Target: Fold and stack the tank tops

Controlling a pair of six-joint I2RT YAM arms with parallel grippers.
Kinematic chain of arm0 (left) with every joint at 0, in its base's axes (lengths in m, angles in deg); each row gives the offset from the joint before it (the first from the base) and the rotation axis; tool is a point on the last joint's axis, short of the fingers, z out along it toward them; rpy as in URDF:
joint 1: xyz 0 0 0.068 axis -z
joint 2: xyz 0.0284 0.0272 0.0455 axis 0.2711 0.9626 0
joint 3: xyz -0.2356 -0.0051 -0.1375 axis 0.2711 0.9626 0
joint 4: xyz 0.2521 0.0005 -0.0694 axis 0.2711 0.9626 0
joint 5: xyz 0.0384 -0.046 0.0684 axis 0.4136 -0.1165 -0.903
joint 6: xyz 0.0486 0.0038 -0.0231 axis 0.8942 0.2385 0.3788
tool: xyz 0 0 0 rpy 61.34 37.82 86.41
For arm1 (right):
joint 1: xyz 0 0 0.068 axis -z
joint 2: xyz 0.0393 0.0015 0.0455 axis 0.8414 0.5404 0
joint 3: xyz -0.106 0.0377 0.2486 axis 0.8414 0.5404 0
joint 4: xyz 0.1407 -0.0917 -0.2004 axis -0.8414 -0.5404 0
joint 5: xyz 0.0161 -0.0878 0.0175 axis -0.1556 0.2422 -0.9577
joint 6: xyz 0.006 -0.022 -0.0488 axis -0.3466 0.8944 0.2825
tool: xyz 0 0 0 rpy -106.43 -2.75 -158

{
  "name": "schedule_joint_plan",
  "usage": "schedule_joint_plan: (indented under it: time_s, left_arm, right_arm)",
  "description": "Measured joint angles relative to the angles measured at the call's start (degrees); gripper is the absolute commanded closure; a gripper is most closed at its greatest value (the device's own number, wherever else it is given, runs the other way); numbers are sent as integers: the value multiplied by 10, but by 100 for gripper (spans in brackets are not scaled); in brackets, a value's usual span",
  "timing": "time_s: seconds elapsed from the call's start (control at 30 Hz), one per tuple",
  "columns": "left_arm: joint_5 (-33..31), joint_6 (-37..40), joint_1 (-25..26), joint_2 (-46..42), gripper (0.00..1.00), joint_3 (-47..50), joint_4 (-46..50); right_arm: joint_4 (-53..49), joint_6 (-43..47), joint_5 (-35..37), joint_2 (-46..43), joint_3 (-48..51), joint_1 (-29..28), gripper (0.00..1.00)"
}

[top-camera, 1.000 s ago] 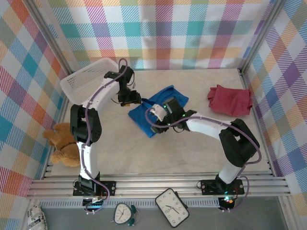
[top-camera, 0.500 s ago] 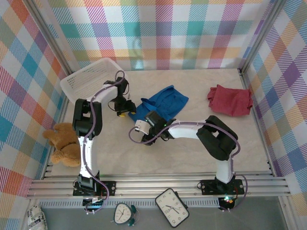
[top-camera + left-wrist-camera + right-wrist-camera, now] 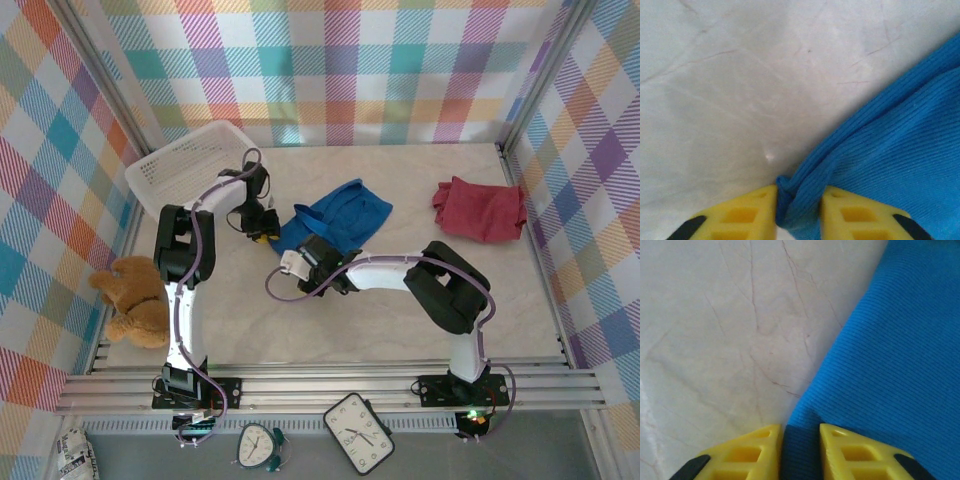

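Observation:
A bright blue tank top (image 3: 345, 212) lies crumpled at the middle of the table. My left gripper (image 3: 264, 236) sits at its left edge, yellow fingers (image 3: 747, 217) shut on a bunched fold of the blue tank top (image 3: 890, 150). My right gripper (image 3: 300, 263) is at its near-left corner, low on the table. There the fingers (image 3: 855, 455) are shut on the flat edge of the blue tank top (image 3: 890, 350). A dark red tank top (image 3: 480, 210) lies bunched at the far right, away from both grippers.
A white mesh basket (image 3: 180, 165) stands at the back left, just behind my left arm. A brown teddy bear (image 3: 135, 305) sits at the left edge. Plaid walls close off three sides. Bare tabletop (image 3: 330, 320) stretches along the near side.
Both grippers have gone from open to shut on the blue top's edge. The right gripper moved left off the top of the cloth to its near-left corner; the left one shifted slightly nearer.

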Motion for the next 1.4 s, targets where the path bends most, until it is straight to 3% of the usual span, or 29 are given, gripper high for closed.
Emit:
schedule_joint_plan:
  time_s: [0.1, 0.3, 0.57, 0.9, 1.13, 1.4]
  left_arm:
    - [14, 1, 3, -4, 100, 6, -4]
    - [1, 0, 9, -52, 100, 45, 0]
    - [-44, -6, 9, -216, 100, 125, 18]
    - [-78, -34, 9, -356, 100, 179, 65]
    - [-83, -44, 9, -362, 100, 163, 76]
    - [-70, -44, 9, -249, 100, 59, 72]
  right_arm:
    - [0, -5, 1, -1, 0, 0, 88]
    - [-6, -27, -12, -32, 26, -7, 92]
    - [-15, -78, -58, -105, 48, -59, 92]
    - [16, -197, -205, -200, 63, -80, 92]
    - [78, -280, -327, -211, 99, -12, 92]
    - [136, -359, -431, -193, 104, 93, 91]
